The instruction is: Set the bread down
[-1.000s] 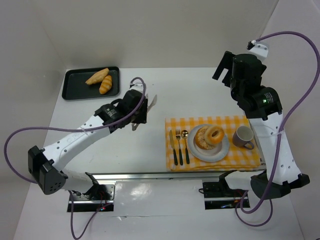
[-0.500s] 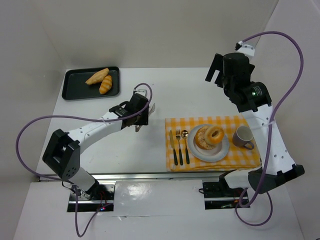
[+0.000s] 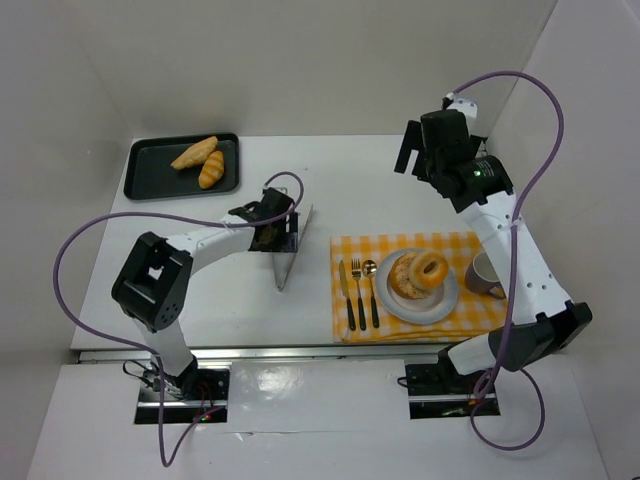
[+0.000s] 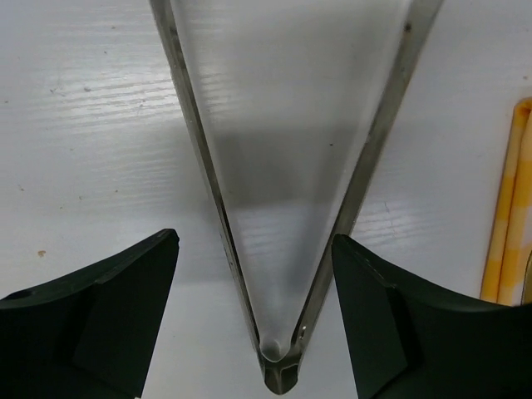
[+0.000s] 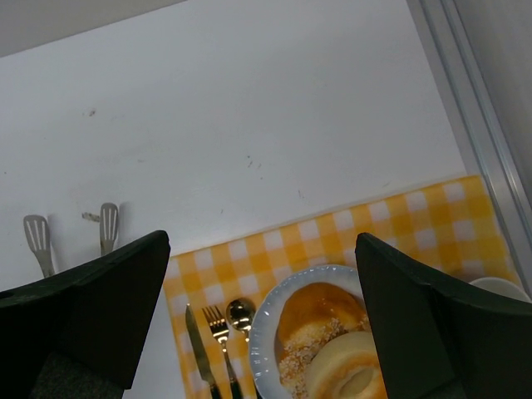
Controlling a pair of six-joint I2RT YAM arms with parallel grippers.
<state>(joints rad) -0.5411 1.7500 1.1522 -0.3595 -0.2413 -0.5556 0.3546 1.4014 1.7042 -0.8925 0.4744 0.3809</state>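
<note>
Two golden bread rolls lie on a black tray at the back left. Two ring-shaped breads sit on a white plate, which also shows in the right wrist view. Metal tongs lie flat on the table; in the left wrist view the tongs lie between the fingers. My left gripper is open over them, apart from both arms; in the top view the left gripper is at the tongs' upper end. My right gripper is open and empty, high above the table's back.
A yellow checked cloth holds the plate, a knife, fork and spoon and a mug. The tongs' two tips show at the left in the right wrist view. White walls enclose the table.
My left gripper has let go of the tongs, which now lie on the table, and the gripper has come down low over the table. My right arm has swung left and down.
</note>
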